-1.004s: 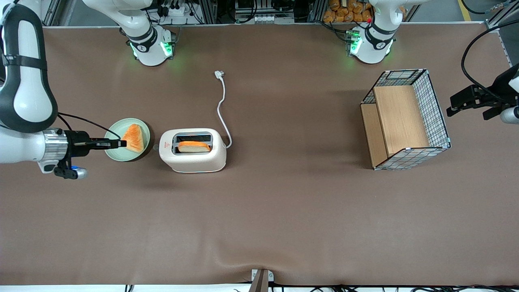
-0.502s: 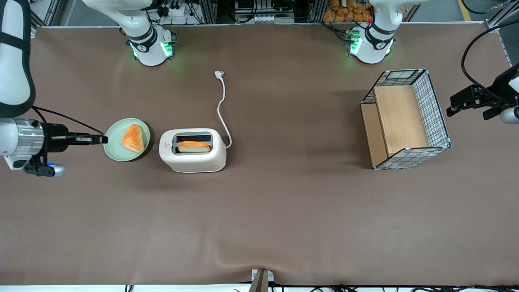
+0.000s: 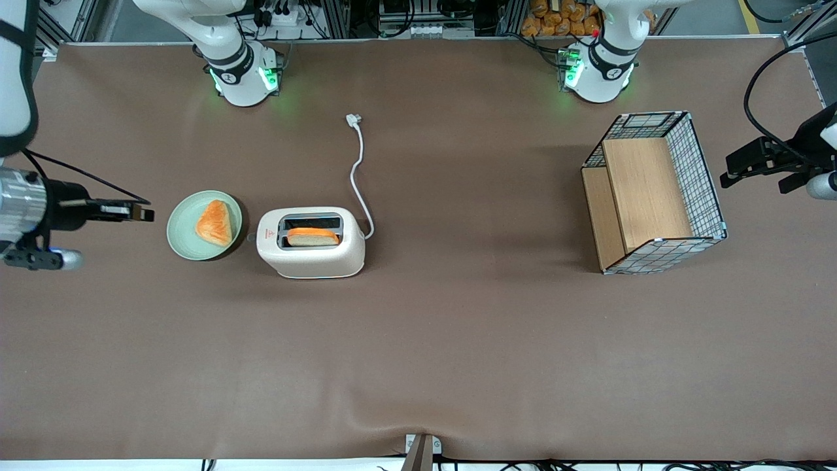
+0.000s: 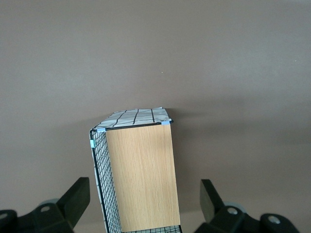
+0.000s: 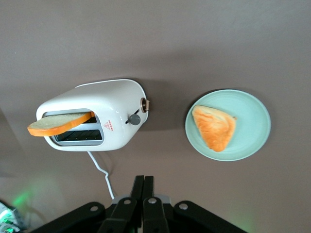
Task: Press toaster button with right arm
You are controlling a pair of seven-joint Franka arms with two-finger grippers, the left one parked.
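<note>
The cream-white toaster stands mid-table with a slice of toast sticking out of one slot. The small grey toaster button juts from its narrow end, the end that faces the green plate. My right arm's gripper is shut on nothing. It hovers toward the working arm's end of the table, a short gap away from the plate. The plate lies between it and the toaster.
A triangular bread slice lies on the green plate. The toaster's white cord runs away from the front camera to its plug. A wire basket with wooden panels stands toward the parked arm's end.
My right arm has drawn back from over the plate toward the working arm's end of the table, its gripper staying shut. The toaster, toast and plate have not moved.
</note>
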